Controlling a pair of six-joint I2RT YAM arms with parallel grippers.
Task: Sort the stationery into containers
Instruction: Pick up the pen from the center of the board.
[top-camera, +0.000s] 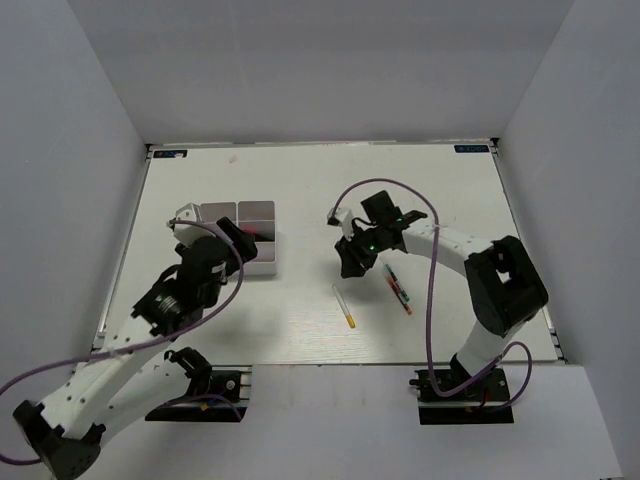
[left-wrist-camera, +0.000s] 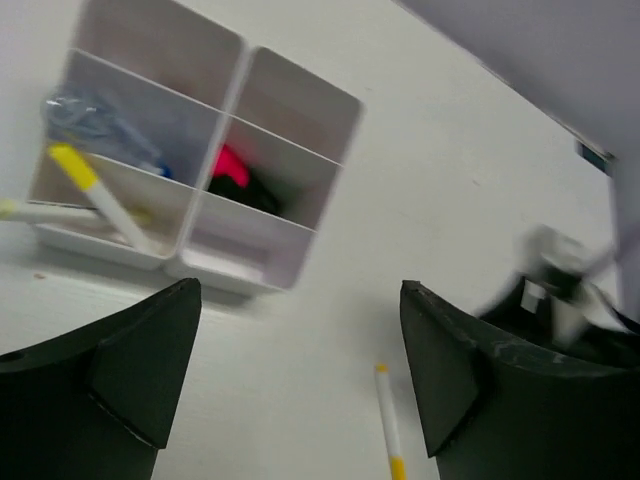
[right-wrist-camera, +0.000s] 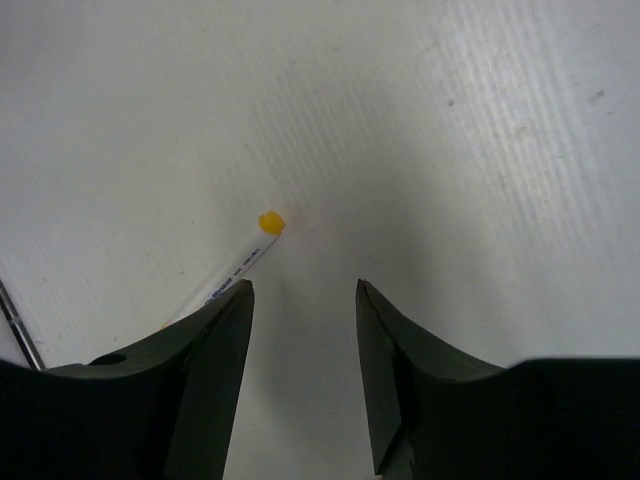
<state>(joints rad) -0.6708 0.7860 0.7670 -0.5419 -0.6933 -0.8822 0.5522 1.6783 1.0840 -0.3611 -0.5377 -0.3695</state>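
Note:
The two adjoining white containers (top-camera: 262, 262) stand left of centre. The left wrist view shows them (left-wrist-camera: 262, 245) holding a yellow-tipped white pen (left-wrist-camera: 95, 195), something blue, and a pink-ended black highlighter (left-wrist-camera: 232, 165). My left gripper (top-camera: 238, 248) is open and empty, above the containers, and shows in its wrist view (left-wrist-camera: 300, 385). A white pen with yellow ends (top-camera: 344, 305) lies mid-table, also seen from the left wrist (left-wrist-camera: 388, 425) and the right wrist (right-wrist-camera: 245, 255). My right gripper (top-camera: 352, 264) is open and empty low over the table, just beyond that pen's tip, and shows in its wrist view (right-wrist-camera: 305, 300).
Two thin pens, one red (top-camera: 399, 290), lie side by side right of the yellow-ended pen, under the right arm. Grey walls close the table at the back and sides. A purple cable loops over each arm.

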